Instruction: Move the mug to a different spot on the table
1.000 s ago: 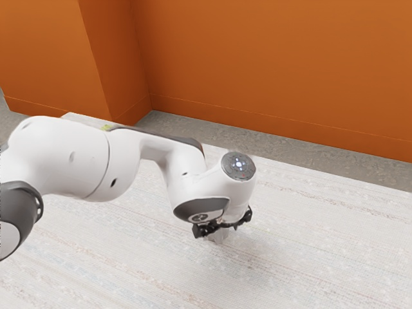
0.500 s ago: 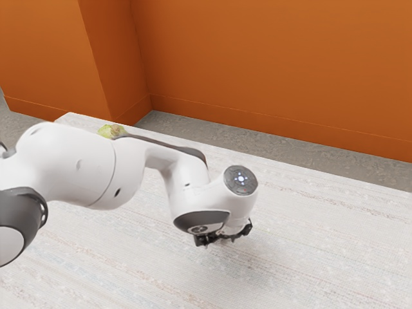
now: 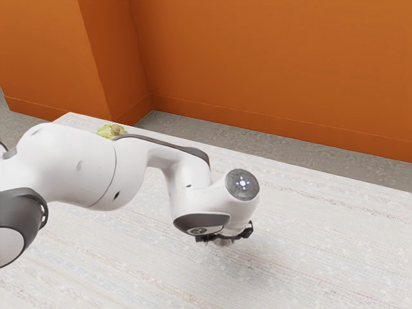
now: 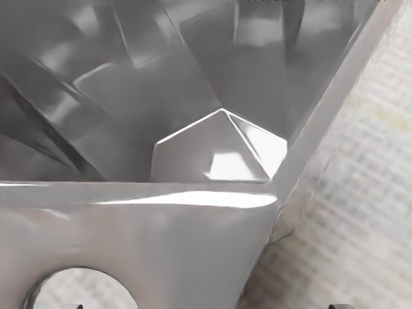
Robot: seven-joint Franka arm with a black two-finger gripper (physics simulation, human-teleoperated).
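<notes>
Presently, the white arm (image 3: 96, 170) reaches in from the exterior view's left and is bent low over the pale, woven-textured table (image 3: 322, 251). The black gripper (image 3: 223, 237) points down, close to the surface near the middle of the tabletop. Whether the gripper is open or closed cannot be determined, as its lower part is hidden beneath the hand. In the wrist view, the mug (image 4: 212, 154) sits directly under the hand. It is a grey, glossy, faceted vessel seen from above, with light reflecting off its inner walls and a raised angular base. A rounded opening on the mug's outer side, apparently the handle loop (image 4: 77, 290), shows the table through it. The table's weave appears just beside the mug's rim. In the exterior view, a small yellow-green object (image 3: 111, 131) lies at the far corner of the table, well apart from the gripper and partly behind the arm. Orange walls (image 3: 270, 58) and a grey floor strip (image 3: 309, 151) stand behind the table.
</notes>
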